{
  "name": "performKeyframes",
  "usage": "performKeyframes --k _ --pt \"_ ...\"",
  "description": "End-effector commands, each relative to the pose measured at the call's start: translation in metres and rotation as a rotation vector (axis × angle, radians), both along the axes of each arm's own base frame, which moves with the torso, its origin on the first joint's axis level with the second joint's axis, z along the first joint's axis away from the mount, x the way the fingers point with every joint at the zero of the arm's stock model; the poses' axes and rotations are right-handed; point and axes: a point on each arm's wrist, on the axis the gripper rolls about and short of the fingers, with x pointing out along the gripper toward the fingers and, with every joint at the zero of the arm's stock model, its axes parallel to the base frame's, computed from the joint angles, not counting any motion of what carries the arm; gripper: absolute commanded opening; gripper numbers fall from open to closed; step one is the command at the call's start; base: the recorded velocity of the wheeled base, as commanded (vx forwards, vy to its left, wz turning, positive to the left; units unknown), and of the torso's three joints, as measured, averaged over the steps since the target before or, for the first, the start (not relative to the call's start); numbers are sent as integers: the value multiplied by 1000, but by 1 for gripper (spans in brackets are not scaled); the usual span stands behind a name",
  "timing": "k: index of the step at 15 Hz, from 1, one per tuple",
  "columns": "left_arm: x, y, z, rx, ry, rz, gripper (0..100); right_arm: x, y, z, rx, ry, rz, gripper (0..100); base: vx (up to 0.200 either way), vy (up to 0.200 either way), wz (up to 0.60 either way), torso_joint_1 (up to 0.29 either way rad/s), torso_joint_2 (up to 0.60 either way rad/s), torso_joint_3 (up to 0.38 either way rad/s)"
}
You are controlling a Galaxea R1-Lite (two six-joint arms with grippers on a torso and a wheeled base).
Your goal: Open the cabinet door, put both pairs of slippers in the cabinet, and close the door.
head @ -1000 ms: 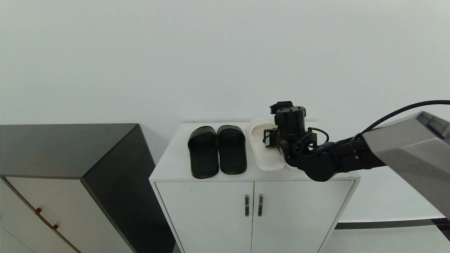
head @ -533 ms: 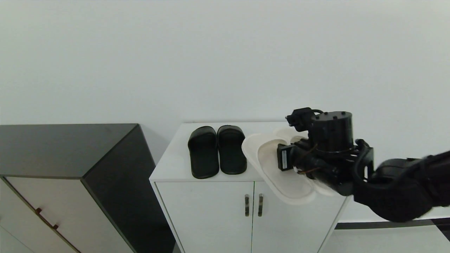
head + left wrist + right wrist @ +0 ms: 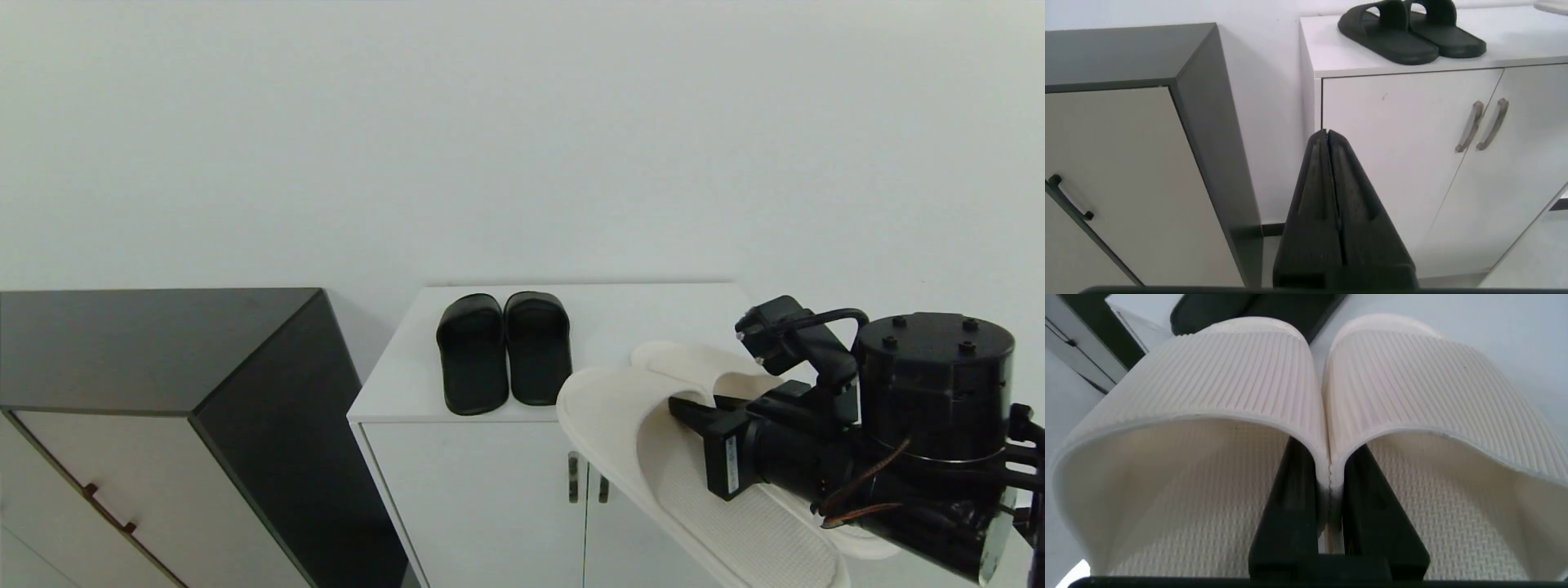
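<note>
Clamping white slippers (image 3: 629, 408) together, right gripper (image 3: 694, 412) has one finger inside each strap, inner walls pinched between them. Pair sits at lower right of head view, in front of white cabinet (image 3: 482, 498), toes pointing left, off its top. Right arm enters from lower right corner, wrist roughly level. Black slippers (image 3: 504, 351) lie side by side on cabinet top, mid-frame. Cabinet doors closed. Left gripper (image 3: 1327, 204) has fingers pressed together, empty, low, facing cabinet front.
</note>
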Motion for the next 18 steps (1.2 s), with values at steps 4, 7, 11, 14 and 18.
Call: performKeyframes --k 4,7,11,14,18 --pt "0 0 0 0 2 0 0 -6 -3 -2 -7 4 9 0 -150 0 0 8 3 2" --pt "0 0 0 0 2 0 0 -7 -2 -5 -17 11 12 0 -200 0 0 -1 4 2" --pt "0 0 0 0 0 0 0 -9 -4 -9 -26 18 13 0 0 0 0 0 0 0" --pt "0 0 0 0 0 0 0 -10 -5 -10 -29 20 19 0 0 0 0 0 0 0" --pt "0 0 0 0 0 0 0 -10 -5 -11 -32 25 22 0 0 0 0 0 0 0"
